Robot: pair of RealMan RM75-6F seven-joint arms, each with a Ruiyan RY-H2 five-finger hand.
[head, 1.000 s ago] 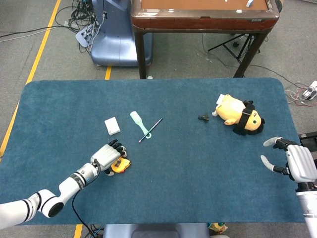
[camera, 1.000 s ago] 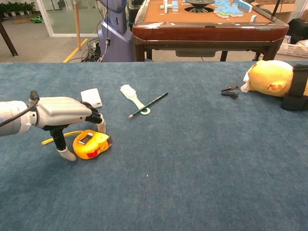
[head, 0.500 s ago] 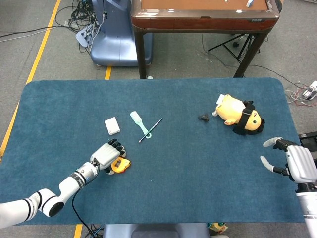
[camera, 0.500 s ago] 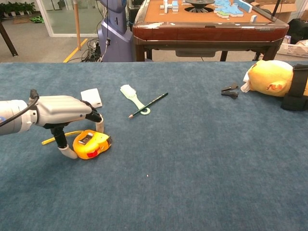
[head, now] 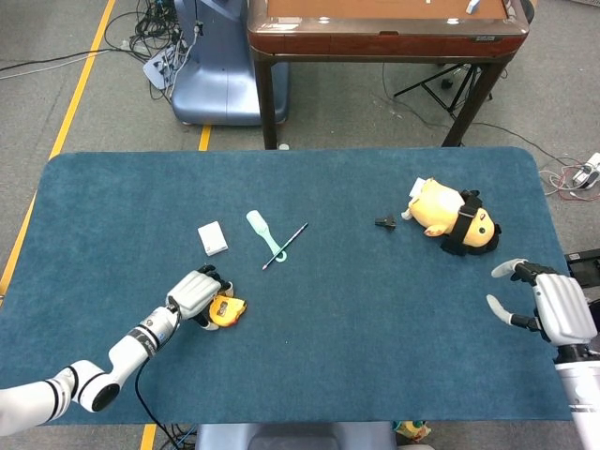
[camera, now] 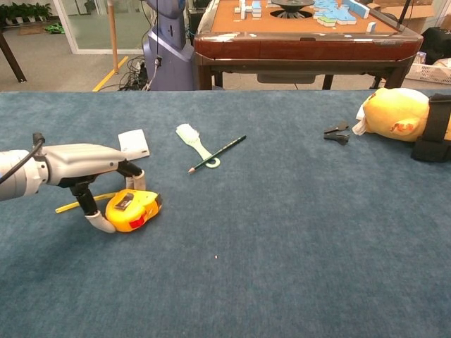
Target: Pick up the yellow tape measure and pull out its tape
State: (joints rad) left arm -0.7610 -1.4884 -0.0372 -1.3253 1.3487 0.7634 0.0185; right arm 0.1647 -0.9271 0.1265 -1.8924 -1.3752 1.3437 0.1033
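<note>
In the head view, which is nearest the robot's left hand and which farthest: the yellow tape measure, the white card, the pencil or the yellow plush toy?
1. Yellow tape measure, right at the left hand.
2. White card, just beyond it.
3. Pencil, toward the middle.
4. Yellow plush toy, far right.

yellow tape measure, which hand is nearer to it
Left. The left hand is right at the yellow tape measure, fingers around it; the right hand hovers open at the table's far right edge.

Open blue table [head: 356, 328] between both hands. Obstacles: white card [camera: 134, 143], green brush [camera: 194, 141], pencil [camera: 217, 153] near tape measure [camera: 132, 210]; plush toy [head: 455, 217], black clip [head: 385, 222] far right.
</note>
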